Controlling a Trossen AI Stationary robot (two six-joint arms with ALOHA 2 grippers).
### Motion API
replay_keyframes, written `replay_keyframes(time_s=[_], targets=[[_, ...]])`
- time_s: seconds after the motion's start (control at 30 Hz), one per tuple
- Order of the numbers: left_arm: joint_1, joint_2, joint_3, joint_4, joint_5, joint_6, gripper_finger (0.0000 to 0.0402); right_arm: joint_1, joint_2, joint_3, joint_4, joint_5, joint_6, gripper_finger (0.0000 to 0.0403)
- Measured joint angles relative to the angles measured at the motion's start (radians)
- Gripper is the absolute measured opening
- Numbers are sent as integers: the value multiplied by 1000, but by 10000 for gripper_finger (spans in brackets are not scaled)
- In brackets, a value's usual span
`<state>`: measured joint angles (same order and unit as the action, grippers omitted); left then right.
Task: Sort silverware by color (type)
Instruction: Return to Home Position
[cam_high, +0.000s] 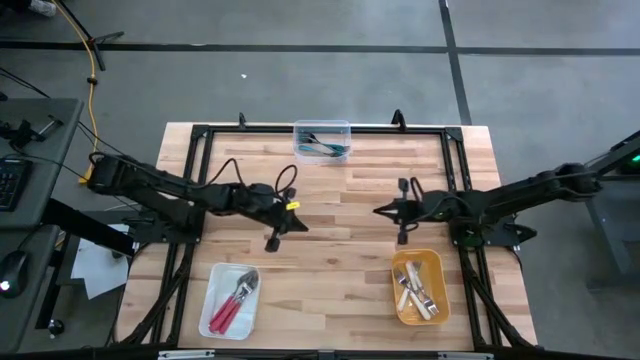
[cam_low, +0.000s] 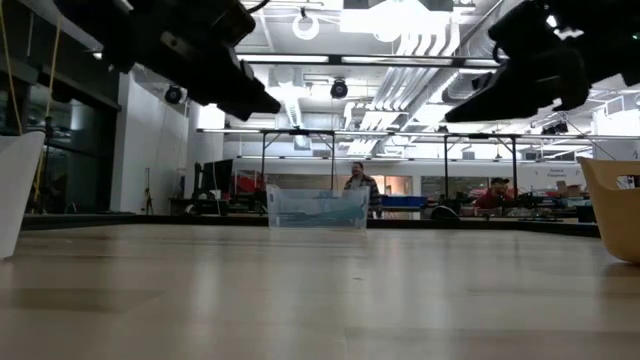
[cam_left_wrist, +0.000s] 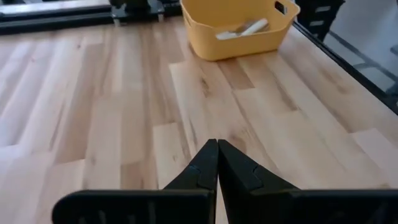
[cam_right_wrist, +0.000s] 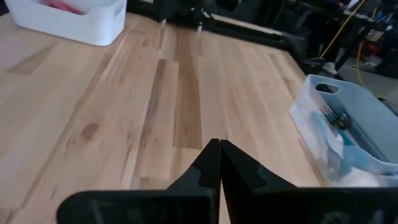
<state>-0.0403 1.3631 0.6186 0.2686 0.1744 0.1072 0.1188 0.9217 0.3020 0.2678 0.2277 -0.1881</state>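
The silverware lies sorted in three bins. Teal-handled forks (cam_high: 325, 150) are in a clear bin (cam_high: 322, 128) at the far middle, seen also in the right wrist view as the clear bin (cam_right_wrist: 367, 118). Pink-red forks (cam_high: 236, 300) lie in a white bin (cam_high: 212, 318) at the near left. Cream-handled forks (cam_high: 415, 290) lie in a yellow bin (cam_high: 400, 310) at the near right. My left gripper (cam_high: 303, 222) and my right gripper (cam_high: 378, 211) hover shut above the bare middle of the table, tips facing each other, holding nothing.
A black frame (cam_high: 200, 135) runs along the edges of the wooden table (cam_high: 340, 250). Bare board lies between the three bins. Beyond the far edge, people (cam_low: 357, 180) sit in the room behind.
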Motion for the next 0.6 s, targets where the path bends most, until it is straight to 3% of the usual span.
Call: replay_keyframes(time_s=[0.3,0.6], targets=[[49,-89,-139,197,0,3,1,-17,-235,-118,-3,0,-2,0],[85,-274,-239,198,0,-1,1,-17,-425,-155,-82,0,-12,0]])
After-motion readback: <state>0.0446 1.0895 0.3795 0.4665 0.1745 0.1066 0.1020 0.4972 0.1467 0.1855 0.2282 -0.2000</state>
